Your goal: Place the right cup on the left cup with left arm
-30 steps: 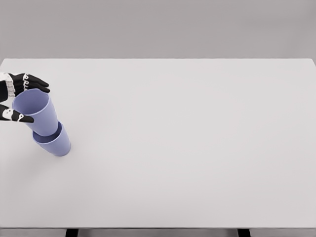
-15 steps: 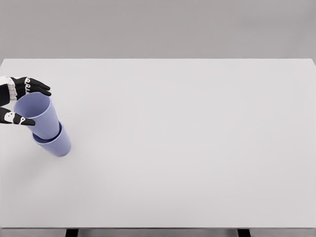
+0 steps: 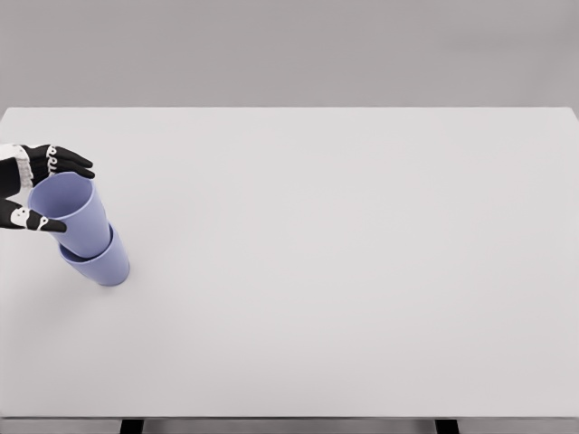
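Upper cup (image 3: 74,215) nested in lower cup (image 3: 101,263), between robot hand (image 3: 32,190) fingers

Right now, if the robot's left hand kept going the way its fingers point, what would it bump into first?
The left hand points rightward and already grips the upper purple plastic cup, nested in the lower purple cup. Past those, only bare white tabletop shows, so the way looks free, though depth is hard to judge.
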### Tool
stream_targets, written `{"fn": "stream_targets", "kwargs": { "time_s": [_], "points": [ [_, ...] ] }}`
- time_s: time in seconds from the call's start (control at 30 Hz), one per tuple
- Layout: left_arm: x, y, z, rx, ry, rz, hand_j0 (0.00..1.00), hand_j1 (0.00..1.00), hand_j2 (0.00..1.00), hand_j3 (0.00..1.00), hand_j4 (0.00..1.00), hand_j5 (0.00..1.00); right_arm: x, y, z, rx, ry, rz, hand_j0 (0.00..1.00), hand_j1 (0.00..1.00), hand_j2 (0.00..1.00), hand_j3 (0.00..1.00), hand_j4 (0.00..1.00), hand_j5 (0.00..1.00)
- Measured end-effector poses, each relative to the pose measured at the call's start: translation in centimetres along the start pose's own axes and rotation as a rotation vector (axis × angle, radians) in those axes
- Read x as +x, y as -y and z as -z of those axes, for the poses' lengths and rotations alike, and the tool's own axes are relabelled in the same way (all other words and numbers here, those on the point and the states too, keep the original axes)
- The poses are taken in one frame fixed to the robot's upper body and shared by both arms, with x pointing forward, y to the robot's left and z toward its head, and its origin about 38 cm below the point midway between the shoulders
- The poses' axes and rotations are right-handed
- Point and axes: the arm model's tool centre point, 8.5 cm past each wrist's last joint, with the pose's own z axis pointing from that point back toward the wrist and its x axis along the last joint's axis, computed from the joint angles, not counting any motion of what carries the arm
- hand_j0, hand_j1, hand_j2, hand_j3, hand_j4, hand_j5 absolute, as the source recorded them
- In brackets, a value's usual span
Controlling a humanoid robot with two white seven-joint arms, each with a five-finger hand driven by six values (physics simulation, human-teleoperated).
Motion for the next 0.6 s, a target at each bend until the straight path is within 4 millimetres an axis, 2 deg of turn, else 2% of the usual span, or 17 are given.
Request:
{"fn": "stream_targets", "kwargs": {
  "time_s": [0.13,0.33,0.6],
  "points": [
    [-0.29,0.09,0.03,0.0,-0.003,-0.006,0.75,0.75,0.75,0.75,0.75,0.75,0.0,0.0,0.0,0.0,0.0,0.0,1.0,1.0,1.0,1.0,1.0,1.0],
    [-0.69,0.3,-0.01,-0.003,-0.01,-0.011,0.91,0.91,0.91,0.91,0.91,0.91,0.0,0.0,0.0,0.0,0.0,0.0,1.0,1.0,1.0,1.0,1.0,1.0],
    [-0.7,0.33,-0.04,-0.003,-0.011,-0.009,0.94,0.94,0.94,0.94,0.94,0.94,0.0,0.0,0.0,0.0,0.0,0.0,1.0,1.0,1.0,1.0,1.0,1.0]
  ]
}}
